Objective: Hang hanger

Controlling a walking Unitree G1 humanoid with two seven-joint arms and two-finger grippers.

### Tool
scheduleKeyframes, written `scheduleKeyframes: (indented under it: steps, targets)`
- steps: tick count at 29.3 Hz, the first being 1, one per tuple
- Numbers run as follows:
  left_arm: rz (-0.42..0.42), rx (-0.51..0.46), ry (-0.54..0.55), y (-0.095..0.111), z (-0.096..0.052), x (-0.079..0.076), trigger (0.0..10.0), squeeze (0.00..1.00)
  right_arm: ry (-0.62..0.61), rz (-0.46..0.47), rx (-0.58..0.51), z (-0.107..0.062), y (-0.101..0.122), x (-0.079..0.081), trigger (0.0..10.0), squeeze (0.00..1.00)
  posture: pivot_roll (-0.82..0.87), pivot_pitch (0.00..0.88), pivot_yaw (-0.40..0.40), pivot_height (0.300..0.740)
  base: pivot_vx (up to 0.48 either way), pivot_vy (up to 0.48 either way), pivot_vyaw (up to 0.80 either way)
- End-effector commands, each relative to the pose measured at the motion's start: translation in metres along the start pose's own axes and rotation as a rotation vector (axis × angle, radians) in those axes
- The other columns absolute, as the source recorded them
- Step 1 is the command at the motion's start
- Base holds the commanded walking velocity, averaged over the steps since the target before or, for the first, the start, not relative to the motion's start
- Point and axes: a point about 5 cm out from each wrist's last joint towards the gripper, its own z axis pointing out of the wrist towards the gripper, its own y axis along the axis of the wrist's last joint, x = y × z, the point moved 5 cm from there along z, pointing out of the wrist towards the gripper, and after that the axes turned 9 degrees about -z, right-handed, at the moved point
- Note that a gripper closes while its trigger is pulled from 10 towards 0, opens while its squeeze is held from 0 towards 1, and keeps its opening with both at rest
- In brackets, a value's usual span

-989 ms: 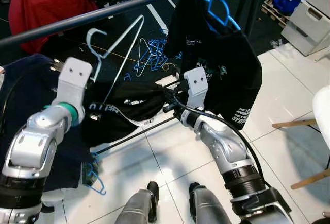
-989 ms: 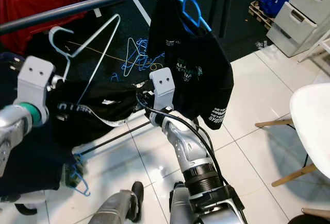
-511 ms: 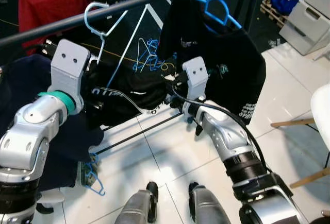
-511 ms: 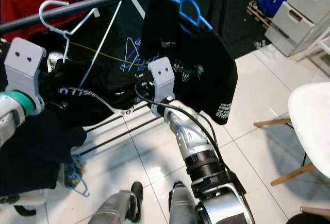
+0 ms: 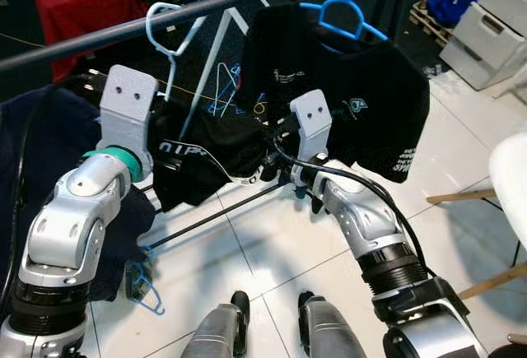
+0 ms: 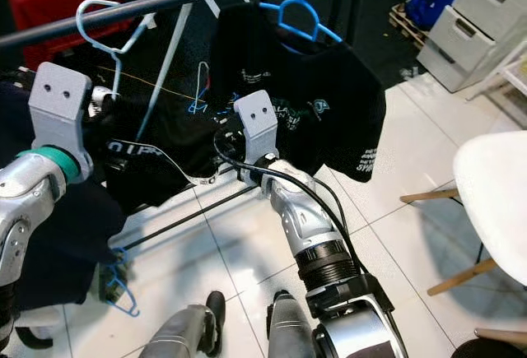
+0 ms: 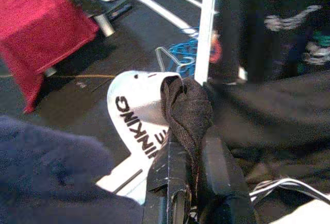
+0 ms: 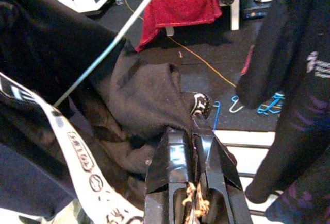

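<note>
Two-armed hanging of a dressed hanger on a clothes rail. The left tool [image 7: 188, 170] and the right tool [image 8: 193, 147] are each clamped shut on a fold of the black garment [image 5: 218, 148], which sags between them below the dark rail [image 5: 206, 14]. The garment is draped on a pale blue wire hanger [image 5: 171, 33]; its hook rises beside the left arm and sits right at the rail, though whether it has actually caught over it cannot be told. Further along the rail, a black printed T-shirt [image 5: 362, 111] already hangs from a brighter blue hanger [image 5: 350, 14]. Loose blue hangers [image 5: 235, 95] lie on the dark floor beyond, and another [image 5: 146, 280] lies on the white tiles near the robot's feet. Handling, as a judgement: the load is light, but the cloth is soft and shapeless, so a hold on fabric alone steers the hook only loosely, and the smooth thin wire may let the garment slide or the hook swing. The firmer hold would be at the shoulders, through the cloth and onto the wire, or on the neck just below the hook.
</note>
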Motion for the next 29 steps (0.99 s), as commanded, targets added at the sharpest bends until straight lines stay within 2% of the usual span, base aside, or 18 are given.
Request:
scheduleKeyframes:
  steps: [1, 4, 9, 12, 23, 29]
  targets:
    - [-0.01, 0.009, 0.065, -0.004, 0.0, 0.013, 10.0, 0.0, 0.016, 0.0, 0.003, -0.001, -0.003, 0.003, 0.0, 0.0, -0.14, 0.144, 0.057, 0.74, 0.0, 0.0, 0.0]
    - [-0.006, 0.023, 0.133, -0.011, 0.001, 0.024, 10.0, 0.0, 0.034, 0.001, 0.008, 0.001, -0.005, 0.005, 0.0, 0.0, -0.14, 0.136, 0.036, 0.74, 0.0, 0.0, 0.0]
    - [-0.01, 0.034, 0.166, -0.016, 0.001, 0.028, 10.0, 0.0, 0.043, 0.001, 0.012, 0.0, -0.006, 0.007, 0.0, 0.0, -0.15, 0.13, 0.028, 0.74, 0.0, 0.0, 0.0]
    - [0.004, 0.068, 0.205, -0.027, -0.001, 0.032, 10.0, 0.0, 0.053, 0.004, 0.021, -0.002, -0.01, 0.009, 0.0, 0.0, -0.14, 0.126, 0.027, 0.74, 0.0, 0.0, 0.0]
    - [0.022, 0.13, 0.232, -0.038, 0.003, 0.03, 10.0, 0.0, 0.045, 0.014, 0.022, -0.003, -0.012, 0.011, 0.0, 0.0, -0.15, 0.122, 0.049, 0.74, 0.0, 0.0, 0.0]
    - [0.05, 0.177, 0.189, -0.05, 0.012, 0.016, 10.0, 0.0, 0.017, 0.027, 0.014, -0.006, -0.012, 0.007, 0.0, 0.0, -0.16, 0.129, 0.075, 0.74, 0.0, 0.0, 0.0]
